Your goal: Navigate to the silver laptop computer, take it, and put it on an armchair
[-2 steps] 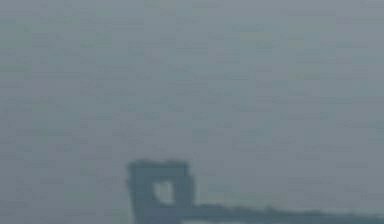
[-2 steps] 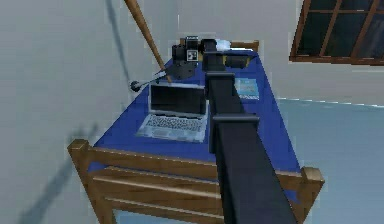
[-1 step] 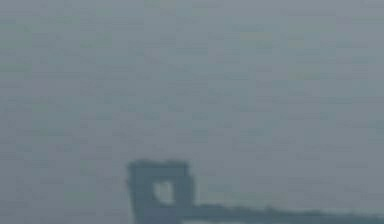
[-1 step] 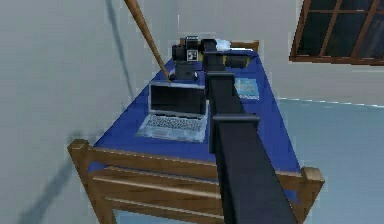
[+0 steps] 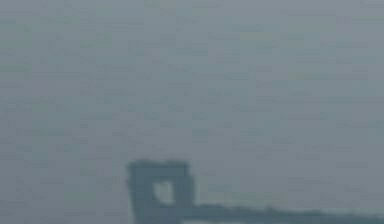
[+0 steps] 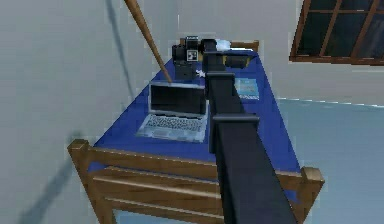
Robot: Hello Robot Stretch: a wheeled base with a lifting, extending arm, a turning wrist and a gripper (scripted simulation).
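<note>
Silver, hinged and likely fragile, the laptop is being shown open on the blue bed, best gripped by its stiff base edge; the jaws' load cannot be told.

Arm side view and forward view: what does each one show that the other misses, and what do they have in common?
Arm side view: a wooden bed with a blue cover, an open silver laptop lying on it, the dark arm stretched over the bed, the gripper at its far end, and a window. Forward view: a dark, frame-shaped thing at the bottom edge. Both: plain pale wall.
</note>
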